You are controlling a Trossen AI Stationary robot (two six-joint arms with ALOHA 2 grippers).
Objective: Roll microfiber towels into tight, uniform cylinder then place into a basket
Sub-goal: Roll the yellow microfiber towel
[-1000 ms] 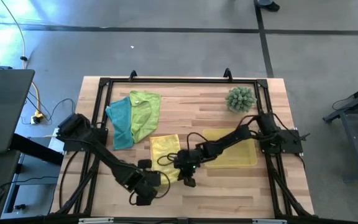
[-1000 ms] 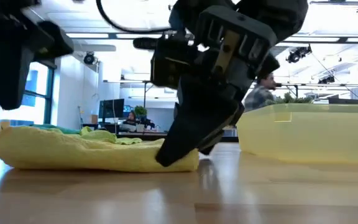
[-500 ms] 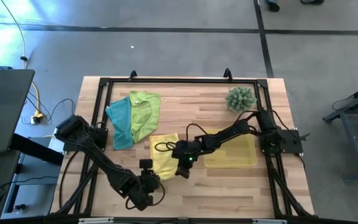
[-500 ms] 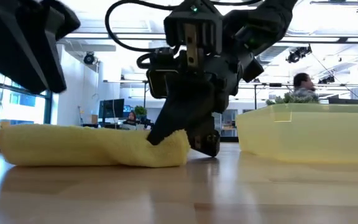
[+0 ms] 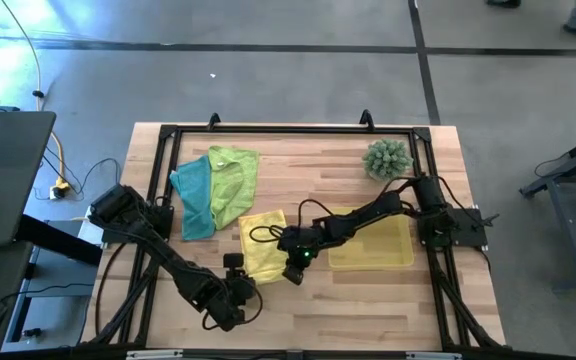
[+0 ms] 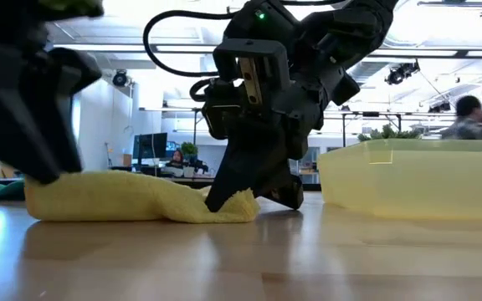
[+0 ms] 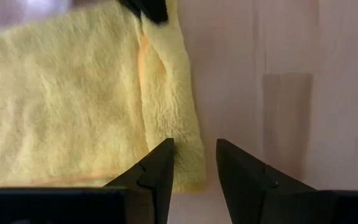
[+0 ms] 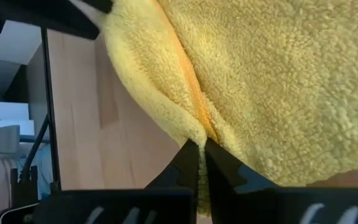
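Currently the right gripper (image 6: 234, 196) is pinching shut on a fold at the near corner of the yellow towel (image 5: 264, 246), its jaws clamped together on the bunched hem, as the right wrist view is showing. The left gripper (image 7: 194, 163) is standing with its jaws apart just off the same near edge of that towel, holding nothing.

Relative to the yellow towel: the basket (image 5: 400, 256) is lying just beside it on the right arm's side, holding no towel; the lime green towel (image 5: 232, 178) and the teal towel (image 5: 192, 196) are lying overlapped at its far side, still unrolled; the spiky plant (image 5: 387, 159) is sitting well beyond, past the basket.

Judged from this, the work is standing at the start of the first roll: an edge is being turned up, no cylinder formed. The next move is calling for the left gripper to take the neighbouring edge so both turn it evenly.
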